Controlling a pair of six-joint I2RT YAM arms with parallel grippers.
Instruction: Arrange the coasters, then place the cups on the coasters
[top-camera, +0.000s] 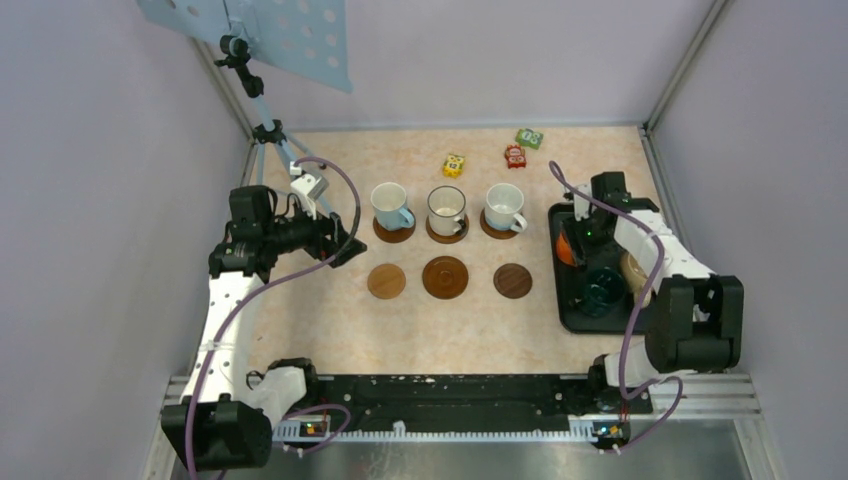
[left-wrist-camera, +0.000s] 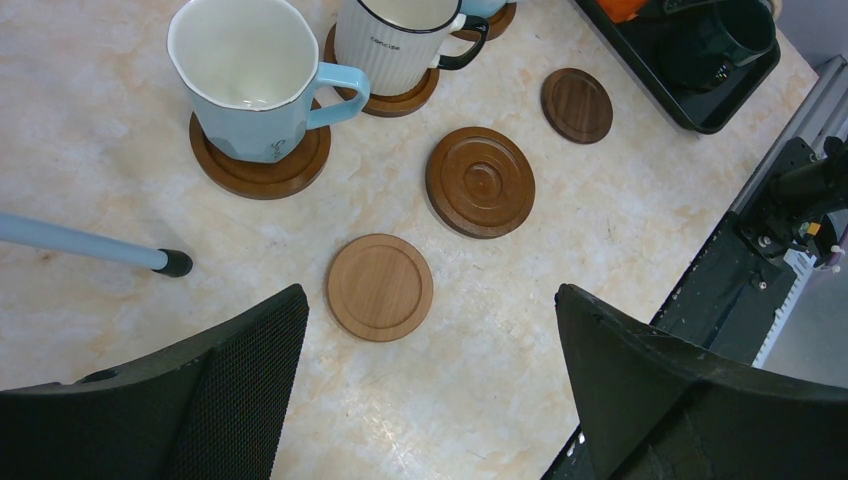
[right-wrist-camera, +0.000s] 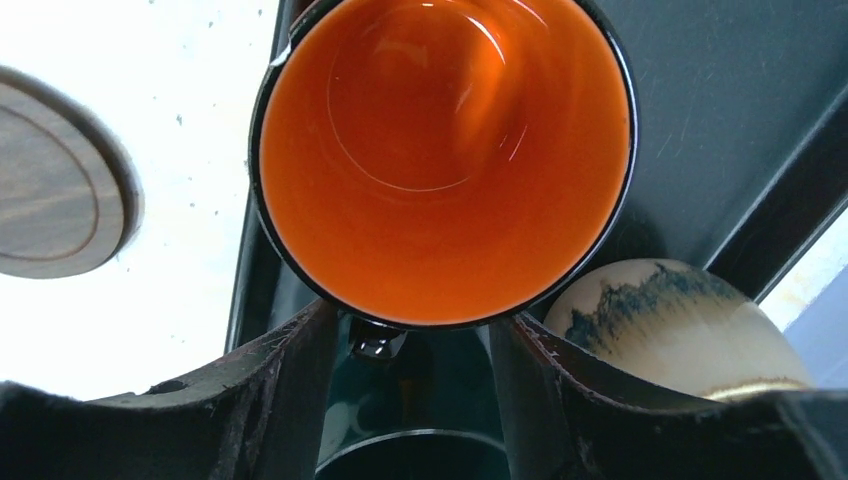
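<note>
Orange cup sits in the black tray near the beige cup, the right claw half apart astride its handle and the left claw wide apart, so a skewed pinch could tip it onto its neighbour.

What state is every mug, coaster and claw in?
Blue mug: on a coaster.
Dark-rimmed mug: on coaster.
White mug: on coaster.
Front coasters: bare.
Orange mug: in tray.
Green mug: in tray.
Beige mug: in tray.
Left claw: open.
Right claw: open around orange mug's handle.
</note>
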